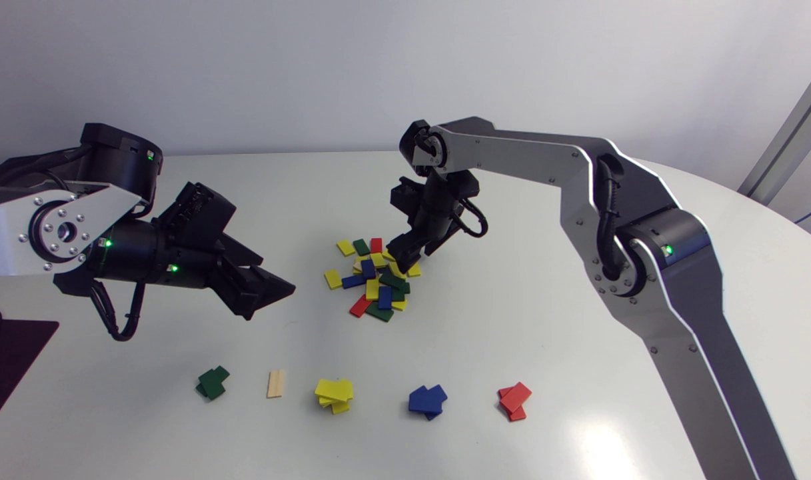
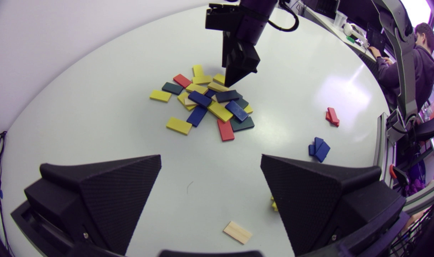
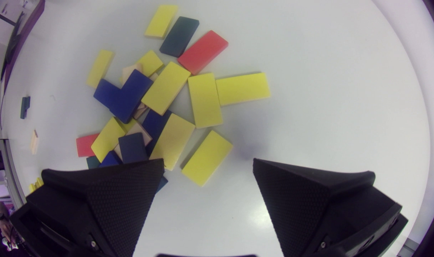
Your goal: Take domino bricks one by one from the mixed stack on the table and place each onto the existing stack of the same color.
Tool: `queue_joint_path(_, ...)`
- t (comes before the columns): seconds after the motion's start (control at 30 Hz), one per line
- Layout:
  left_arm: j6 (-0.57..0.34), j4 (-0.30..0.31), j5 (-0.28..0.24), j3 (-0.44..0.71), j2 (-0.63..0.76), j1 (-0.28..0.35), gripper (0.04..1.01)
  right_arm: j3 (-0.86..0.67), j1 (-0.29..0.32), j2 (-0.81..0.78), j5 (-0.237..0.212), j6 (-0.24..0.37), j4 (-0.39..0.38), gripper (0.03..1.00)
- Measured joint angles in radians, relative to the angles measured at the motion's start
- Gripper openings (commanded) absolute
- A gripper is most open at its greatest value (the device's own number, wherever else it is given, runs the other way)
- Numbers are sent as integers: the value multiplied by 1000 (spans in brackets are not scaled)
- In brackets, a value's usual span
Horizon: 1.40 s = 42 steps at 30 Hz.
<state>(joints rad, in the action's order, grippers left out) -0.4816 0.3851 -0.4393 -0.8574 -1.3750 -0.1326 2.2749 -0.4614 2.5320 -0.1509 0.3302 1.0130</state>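
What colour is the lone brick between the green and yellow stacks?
The brick is pale wood; head view best.

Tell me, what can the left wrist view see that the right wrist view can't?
Only the left wrist view shows the left pincer, open, the blue stack and the red stack. Only the right wrist view shows the green stack. Both show the mixed pile, the single wood-coloured brick and the right pincer, open at the pile's edge.

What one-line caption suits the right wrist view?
Open right gripper hovers over the mixed pile of domino bricks, a yellow brick at its fingertips.
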Motion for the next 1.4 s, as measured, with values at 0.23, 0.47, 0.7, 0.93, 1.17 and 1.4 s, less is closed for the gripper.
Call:
queue_joint_path(0.23, 0, 0, 0, 1, 0, 0, 997, 16, 0, 23, 1, 0, 25, 843)
queue_joint_path(0.47, 0, 0, 0, 1, 0, 0, 997, 53, 0, 41, 2, 0, 51, 666)
queue_joint_path(0.7, 0, 0, -3, 1, 0, 0, 997, 86, 0, 60, 2, 0, 85, 420)
queue_joint_path(0.93, 0, 0, -7, 1, 0, 0, 997, 91, 0, 63, 2, 0, 107, 325)
queue_joint_path(1.17, 0, 1, -7, 1, 0, 0, 997, 91, -3, 63, 1, 0, 111, 108)
queue_joint_path(1.4, 0, 1, -7, 1, 0, 0, 997, 91, -3, 63, 1, 0, 111, 97)
